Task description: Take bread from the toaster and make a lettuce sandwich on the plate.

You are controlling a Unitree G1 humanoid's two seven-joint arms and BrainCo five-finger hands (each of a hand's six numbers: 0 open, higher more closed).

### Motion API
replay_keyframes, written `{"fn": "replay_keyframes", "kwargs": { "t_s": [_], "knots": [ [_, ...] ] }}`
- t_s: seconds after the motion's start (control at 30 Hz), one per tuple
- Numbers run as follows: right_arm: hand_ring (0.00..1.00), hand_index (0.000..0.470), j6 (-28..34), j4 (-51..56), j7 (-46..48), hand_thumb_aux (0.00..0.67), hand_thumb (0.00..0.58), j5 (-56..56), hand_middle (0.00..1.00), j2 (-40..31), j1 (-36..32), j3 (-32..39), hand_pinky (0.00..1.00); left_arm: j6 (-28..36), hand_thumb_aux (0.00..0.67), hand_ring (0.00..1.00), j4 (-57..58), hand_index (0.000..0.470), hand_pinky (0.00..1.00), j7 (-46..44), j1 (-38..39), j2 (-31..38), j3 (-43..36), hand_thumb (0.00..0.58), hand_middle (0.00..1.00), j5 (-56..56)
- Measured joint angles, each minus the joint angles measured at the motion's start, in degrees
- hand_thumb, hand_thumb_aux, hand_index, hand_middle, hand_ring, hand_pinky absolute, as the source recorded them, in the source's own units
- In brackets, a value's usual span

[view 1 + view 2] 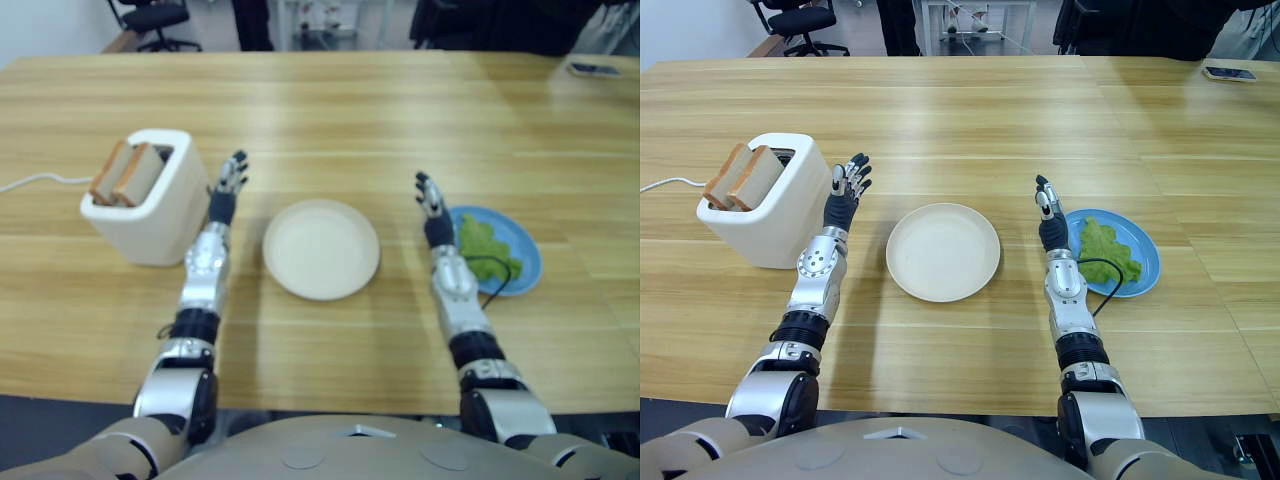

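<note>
Empty and outstretched, the left hand (845, 185) waits beside the toaster (770, 225) holding bread (740, 176), the right hand (1045, 208) beside the lettuce (1106, 250), with the plate (943, 253) between them for assembly.

Stereo pair on the head, both eyes facing forward and down at the worktop (330, 110) from near its front edge, fairly close. Right eye sits slightly right of left. Both cover the same area: toaster (150, 215), cream plate (320, 250), blue plate (1148, 262), up to the office chair (152, 15) behind.
</note>
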Motion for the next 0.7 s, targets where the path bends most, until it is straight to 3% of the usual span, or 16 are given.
{"fn": "replay_keyframes", "kwargs": {
  "t_s": [0.5, 0.63, 0.7],
  "knots": [
    [0.00, 0.000, -0.7, 0.0, 0.0, 0.000, 0.000, 0.1, 0.00, 0.0, 0.1, -0.1, 0.00, -0.7, 0.000, 0.00, 1.5, 0.000, 0.00, -0.6, 0.2, 0.2, -0.2, 0.000, 0.00, -0.1],
    [0.00, 0.000, -0.9, 0.0, -0.3, 0.000, 0.000, 0.1, 0.00, -0.4, 0.5, -0.2, 0.00, 5.5, 0.000, 0.00, -22.9, 0.000, 0.00, -3.4, 7.8, 1.2, -3.1, 0.000, 0.00, -0.6],
    [0.00, 0.000, -1.0, -0.1, -0.4, 0.000, 0.000, 0.1, 0.00, -0.2, 0.6, -0.1, 0.00, 13.2, 0.000, 0.00, -42.3, 0.000, 0.00, -4.8, 11.3, 5.6, -3.0, 0.000, 0.00, -3.0]
  ]
}}
